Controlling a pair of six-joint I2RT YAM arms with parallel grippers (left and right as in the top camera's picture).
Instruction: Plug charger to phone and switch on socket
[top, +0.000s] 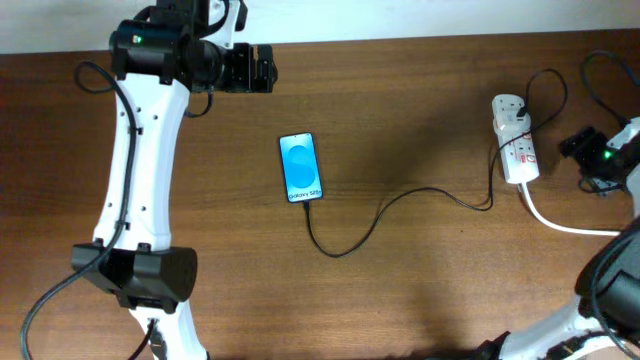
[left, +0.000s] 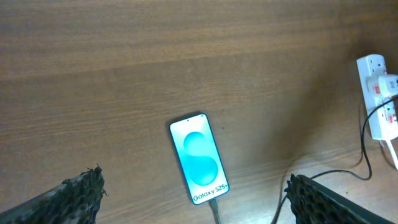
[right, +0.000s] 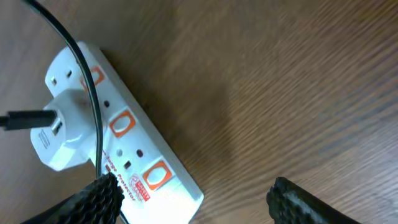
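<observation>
Two grippers, both empty. Left arm (top: 140, 160) runs from 7 o'clock up to 12 o'clock over the brown wooden table (top: 420, 90). The left gripper (top: 262, 68) points to 3 o'clock, fingers spread wide. The black-framed, blue-screened phone (top: 301, 168) lies flat at its 5 o'clock. A thin black charger cable (top: 380, 213) leaves the phone's bottom edge and loops toward 3 o'clock to the white oblong power strip (top: 514, 138). The right gripper (top: 578, 143) sits at the strip's 3 o'clock, fingers wide apart. A gap separates the fingertips from the strip.

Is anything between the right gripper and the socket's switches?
No separate object. The right gripper hovers open just beside the socket. Only the charger cable crosses its top next to the adapter, close to the orange switches.
</observation>
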